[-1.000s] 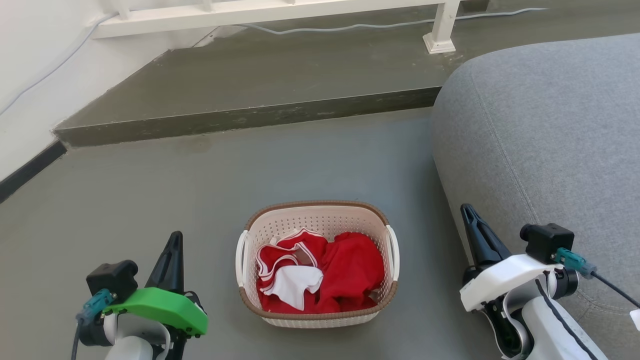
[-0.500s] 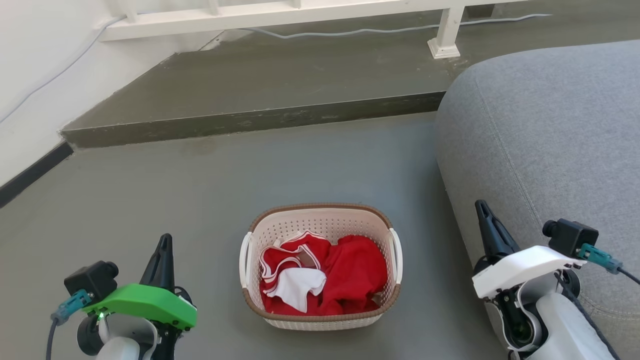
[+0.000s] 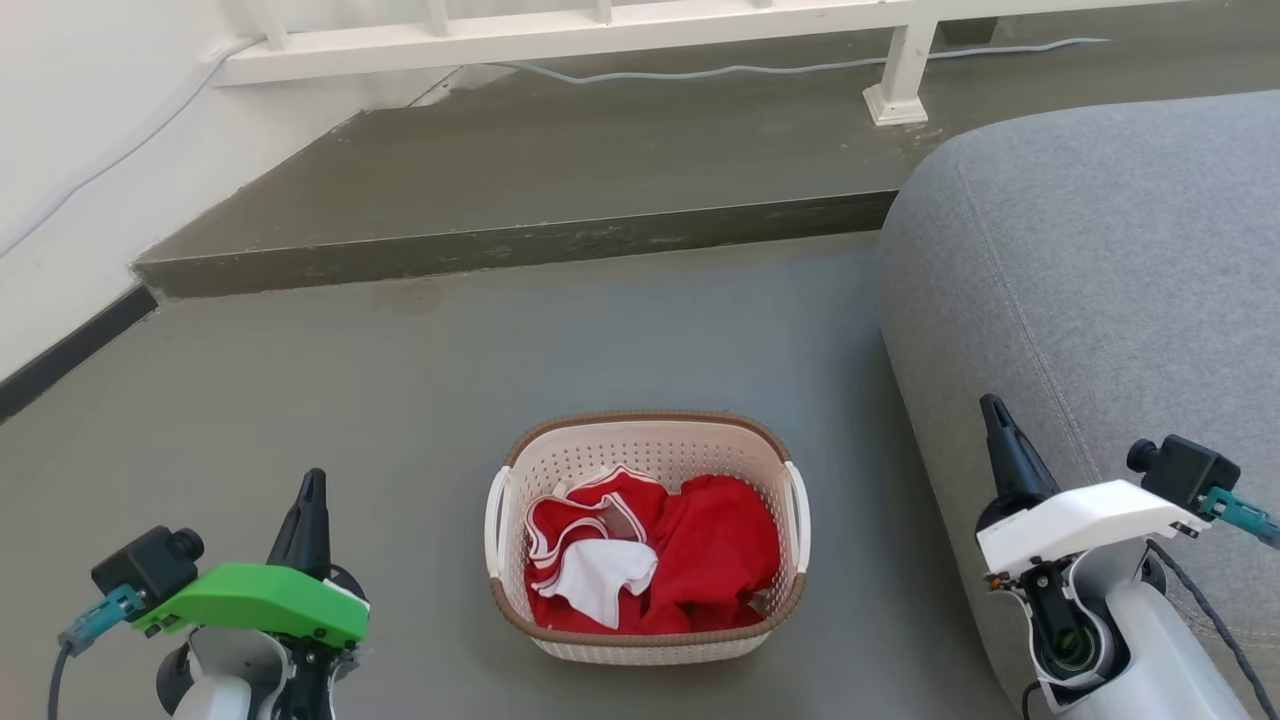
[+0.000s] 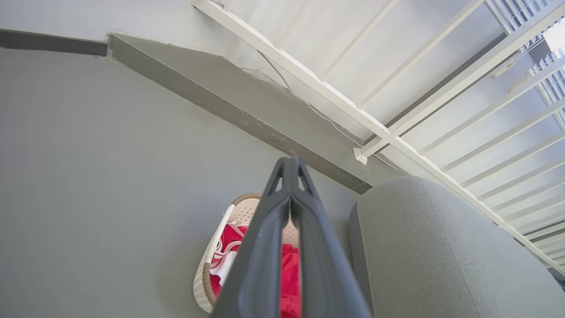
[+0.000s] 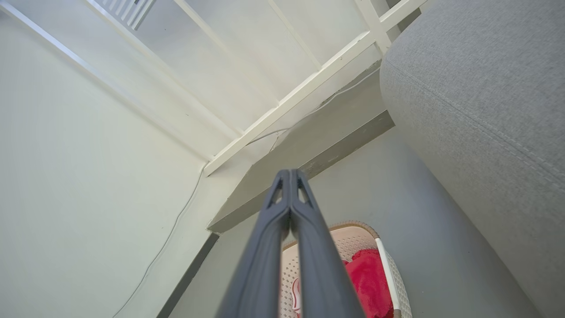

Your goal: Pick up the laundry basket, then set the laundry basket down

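Laundry basket on floor: pre-lift or set down.
Left gripper, 8 o'clock; right gripper, 4; fingers closed, empty.

No readable writing.
No letter, number, brand mark, label or sign can be made out on any surface in the head view or in either wrist view.
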